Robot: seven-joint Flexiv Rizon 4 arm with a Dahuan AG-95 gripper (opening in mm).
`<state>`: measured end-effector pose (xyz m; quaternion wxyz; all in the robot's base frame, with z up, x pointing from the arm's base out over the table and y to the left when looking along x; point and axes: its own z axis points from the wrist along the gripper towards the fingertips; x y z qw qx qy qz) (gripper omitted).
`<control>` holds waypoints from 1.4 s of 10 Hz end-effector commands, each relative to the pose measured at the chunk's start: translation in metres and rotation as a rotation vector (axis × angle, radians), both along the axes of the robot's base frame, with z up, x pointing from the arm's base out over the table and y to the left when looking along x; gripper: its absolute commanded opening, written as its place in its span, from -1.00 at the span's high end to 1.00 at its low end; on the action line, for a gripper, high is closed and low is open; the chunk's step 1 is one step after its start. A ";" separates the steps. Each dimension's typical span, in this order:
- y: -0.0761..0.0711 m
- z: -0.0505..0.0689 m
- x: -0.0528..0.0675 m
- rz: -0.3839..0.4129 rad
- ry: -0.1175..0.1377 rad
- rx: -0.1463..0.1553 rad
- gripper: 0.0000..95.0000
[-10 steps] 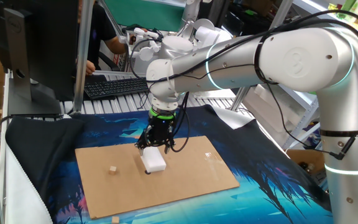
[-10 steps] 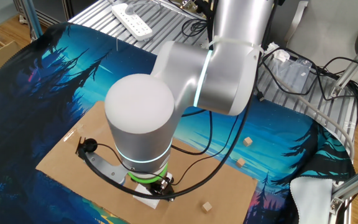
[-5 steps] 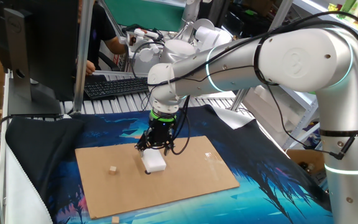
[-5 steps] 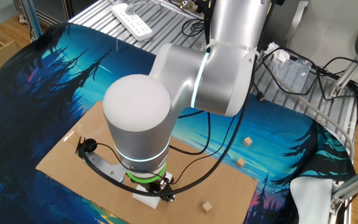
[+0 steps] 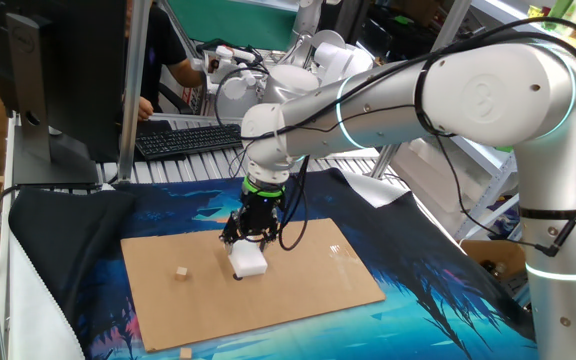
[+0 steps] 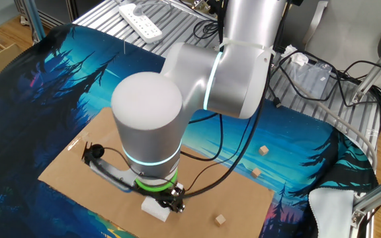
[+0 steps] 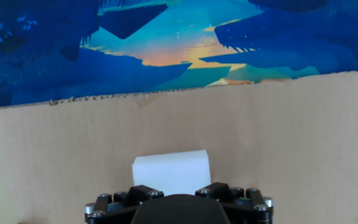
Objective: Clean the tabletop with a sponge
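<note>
**Sponge lying on the cardboard, grasp under way**

In one fixed view, the arm is reaching down from the upper right of the frame, and the tool (image 5: 247, 240) is sitting directly over the white sponge (image 5: 249, 260), which is lying on the brown tabletop (image 5: 308, 285) a little left of the frame's centre. The tool's fingers are bracketing the top of the sponge and appear to be closing on it, while the sponge's underside is resting on the sheet. A tiny tan cube (image 5: 182, 273) is sitting on the sheet to the left of the sponge, well apart from it.

In the other fixed view, the big wrist is filling the middle of the frame, and only a corner of the sponge (image 6: 154, 207) is showing under it near the lower edge, on the tabletop (image 6: 71, 158).

In the hand view, the sponge (image 7: 171, 172) is poking out just above the tool's black body at bottom centre, with bare tabletop (image 7: 303, 143) ahead and the blue patterned mat (image 7: 55, 56) filling the top of the frame.

Judging by this, the grasping step is under way. The next move is calling for the fingers to close further and grip the sponge on the sheet.
</note>
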<state>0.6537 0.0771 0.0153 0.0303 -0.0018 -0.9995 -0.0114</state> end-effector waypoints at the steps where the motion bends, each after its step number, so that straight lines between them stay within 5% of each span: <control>1: 0.000 0.000 0.000 0.016 -0.019 -0.001 1.00; 14: 0.003 0.004 0.001 0.011 -0.020 -0.011 1.00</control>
